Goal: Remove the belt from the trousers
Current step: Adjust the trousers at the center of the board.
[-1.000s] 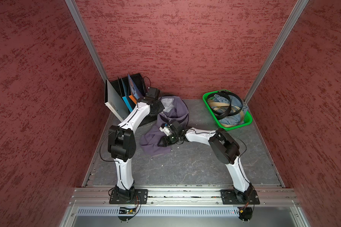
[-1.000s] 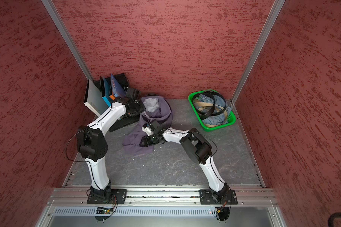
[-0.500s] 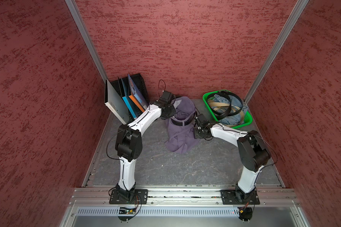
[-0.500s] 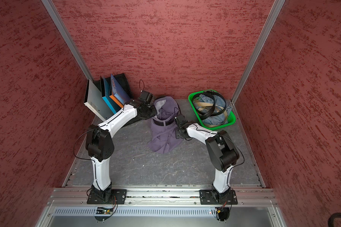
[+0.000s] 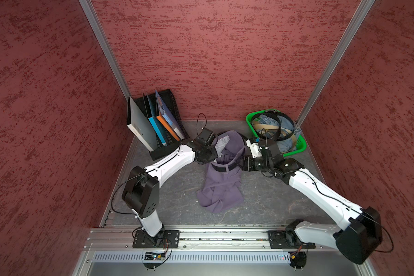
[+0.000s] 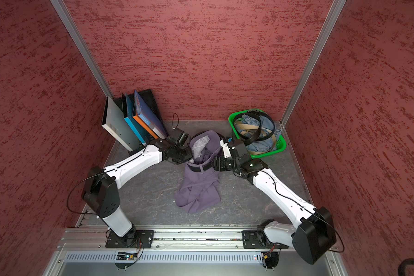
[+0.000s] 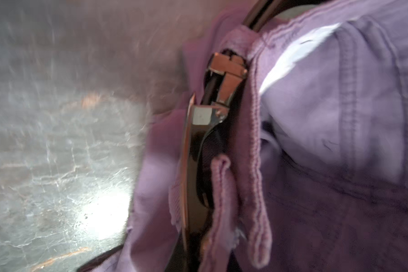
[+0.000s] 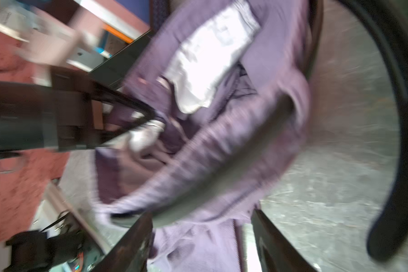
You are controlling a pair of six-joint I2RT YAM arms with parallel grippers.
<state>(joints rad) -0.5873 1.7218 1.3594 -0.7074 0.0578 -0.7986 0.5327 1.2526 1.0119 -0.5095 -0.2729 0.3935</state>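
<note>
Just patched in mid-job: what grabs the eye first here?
The purple trousers at mid-table, waistband raised between the left gripper and right gripper, with the black belt still threaded through its loops. Next, the green basket in the far right corner, heaped with denim and more belts.

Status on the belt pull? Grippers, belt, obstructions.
Left gripper shut on the trousers at the waistband. Right gripper open, beside the belt. Belt threaded in the loops, not yet out. Green basket close behind the right wrist.
</note>
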